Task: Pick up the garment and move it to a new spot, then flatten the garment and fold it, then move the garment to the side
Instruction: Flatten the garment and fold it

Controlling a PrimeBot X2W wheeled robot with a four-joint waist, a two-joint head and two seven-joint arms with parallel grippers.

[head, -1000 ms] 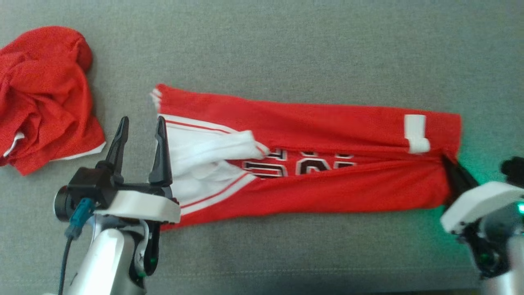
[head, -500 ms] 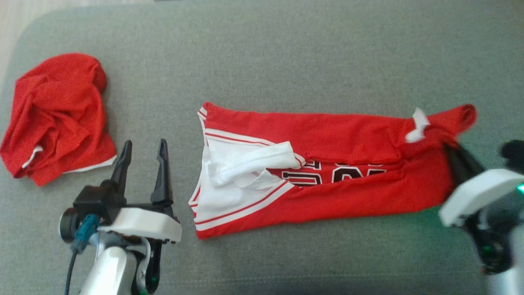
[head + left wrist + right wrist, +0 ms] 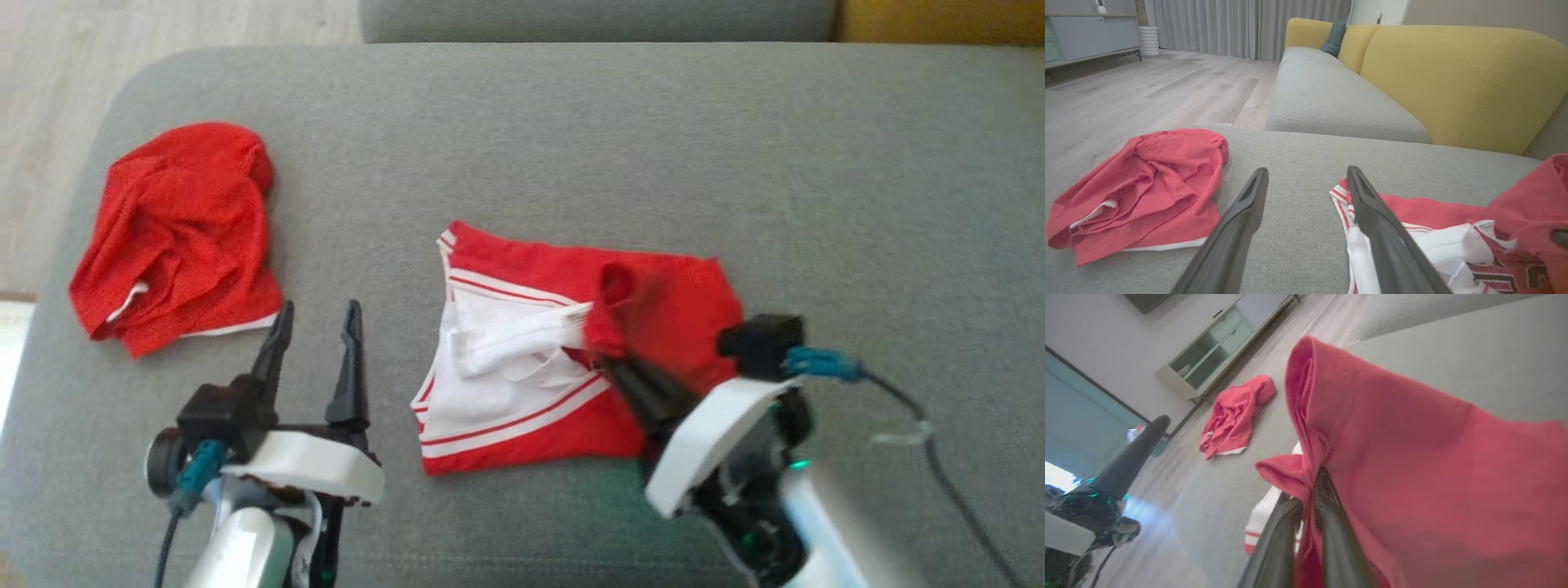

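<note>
Right gripper (image 3: 611,369) clamped on 1 end of the red jersey (image 3: 669,294), left gripper (image 3: 318,314) open and empty: I should lay that end squarely over the white-trimmed edge.

Head overhead; wrists low, close; shared: grey cushion (image 3: 571,122).

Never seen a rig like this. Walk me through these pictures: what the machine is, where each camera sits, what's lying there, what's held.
It is a two-armed robot; each arm ends in a hand with two long dark fingers. One picture looks down from its head; the other two look along each hand's fingers from the wrists. On the grey cushion lie a red-and-white jersey and, apart to its left, a crumpled red garment. The left hand is open, holding nothing. The right hand is shut on a red fold of the jersey.
</note>
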